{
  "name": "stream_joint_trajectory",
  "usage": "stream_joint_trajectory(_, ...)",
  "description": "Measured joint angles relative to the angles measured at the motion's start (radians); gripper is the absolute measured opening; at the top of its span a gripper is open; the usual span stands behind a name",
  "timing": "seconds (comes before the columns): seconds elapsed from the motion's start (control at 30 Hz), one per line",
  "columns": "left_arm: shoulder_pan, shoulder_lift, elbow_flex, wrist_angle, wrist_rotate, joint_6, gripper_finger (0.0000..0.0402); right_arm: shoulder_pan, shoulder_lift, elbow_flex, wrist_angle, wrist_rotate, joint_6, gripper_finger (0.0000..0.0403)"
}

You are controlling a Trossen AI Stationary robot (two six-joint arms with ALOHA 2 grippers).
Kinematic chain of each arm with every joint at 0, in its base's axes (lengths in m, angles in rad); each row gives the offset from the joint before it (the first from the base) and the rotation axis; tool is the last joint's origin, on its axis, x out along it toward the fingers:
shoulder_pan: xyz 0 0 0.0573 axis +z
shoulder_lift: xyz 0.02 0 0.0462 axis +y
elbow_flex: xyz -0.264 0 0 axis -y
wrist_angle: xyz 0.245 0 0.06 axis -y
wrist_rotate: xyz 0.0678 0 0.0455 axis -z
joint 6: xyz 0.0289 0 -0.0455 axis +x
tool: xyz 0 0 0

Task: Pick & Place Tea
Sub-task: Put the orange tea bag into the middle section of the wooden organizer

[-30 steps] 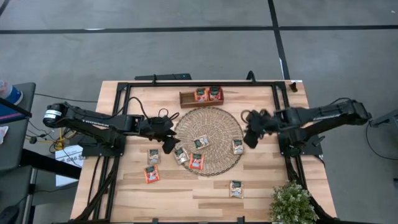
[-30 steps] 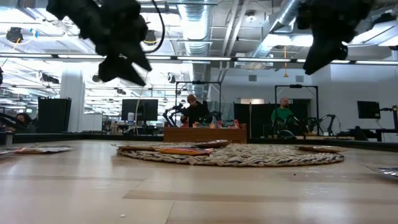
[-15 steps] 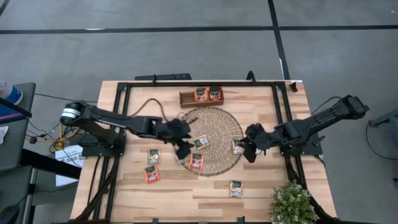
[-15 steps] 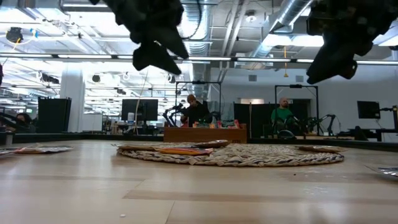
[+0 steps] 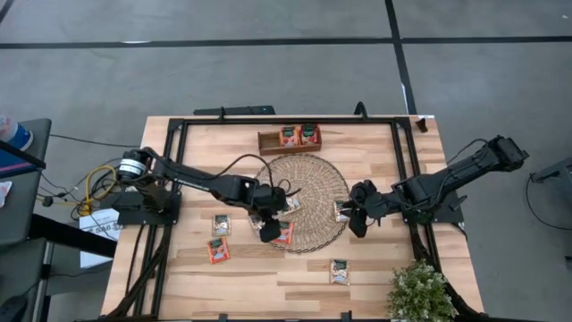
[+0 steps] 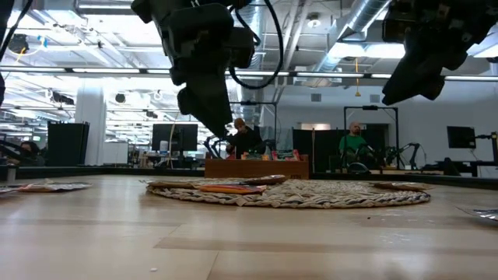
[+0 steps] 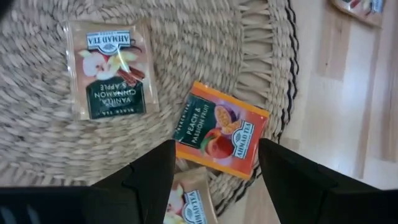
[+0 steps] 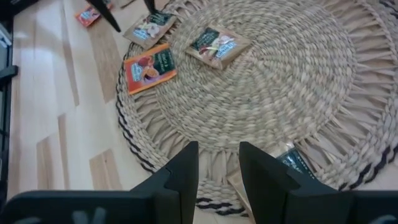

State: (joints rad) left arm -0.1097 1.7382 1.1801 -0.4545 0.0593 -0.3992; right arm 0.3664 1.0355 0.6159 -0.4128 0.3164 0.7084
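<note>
Wooden worktop (image 5: pixel 295 273) carries scattered tea sachets.
Left pincer (image 5: pixel 268 228) hovers part-open, empty, directly above an orange sachet (image 7: pixel 222 129) at the woven mat's (image 5: pixel 317 183) edge; right pincer (image 5: pixel 355 217), part-open and empty, hangs over a pale sachet (image 5: pixel 340 211).

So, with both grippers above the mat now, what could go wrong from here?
1. The open left gripper frames the orange peach sachet, whose lower corner lies beside another pale sachet; it may pinch both.
2. The sachets lie flat on the woven mat; fingertips could catch its weave and drag it.
3. The right gripper hovers over the mat's edge, where a sachet is half hidden behind one finger; it could slide off.
</note>
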Motion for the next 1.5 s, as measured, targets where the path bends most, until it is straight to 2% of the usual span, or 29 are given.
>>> stream_joint_trajectory(0.23,0.002,0.000,0.000,0.011,0.009,0.118,0.0223,0.000,0.000,0.000,0.008,0.000,-0.036,0.0108)
stream_joint_trajectory(0.43,0.024,0.058,0.000,0.071,0.035,0.125,0.0223,0.001,0.000,0.000,0.011,-0.001,-0.036,0.0108)
stream_joint_trajectory(0.57,0.043,0.117,0.028,0.043,0.079,0.125,0.0223,0.000,0.000,0.000,0.009,-0.001,-0.036,0.0108)
stream_joint_trajectory(0.8,0.043,0.166,0.089,0.009,0.085,0.183,0.0223,0.000,0.000,0.000,0.006,-0.002,-0.039,0.0108)
stream_joint_trajectory(0.9,0.042,0.174,0.096,-0.045,0.073,0.200,0.0223,0.000,0.000,0.000,0.003,-0.001,-0.039,0.0108)
stream_joint_trajectory(1.1,0.027,0.178,0.096,-0.073,-0.031,0.212,0.0223,0.000,0.000,0.000,0.010,-0.001,-0.055,0.0108)
stream_joint_trajectory(1.5,-0.006,0.220,0.097,-0.069,-0.047,0.211,0.0223,0.000,0.000,0.000,0.010,-0.001,-0.055,0.0108)
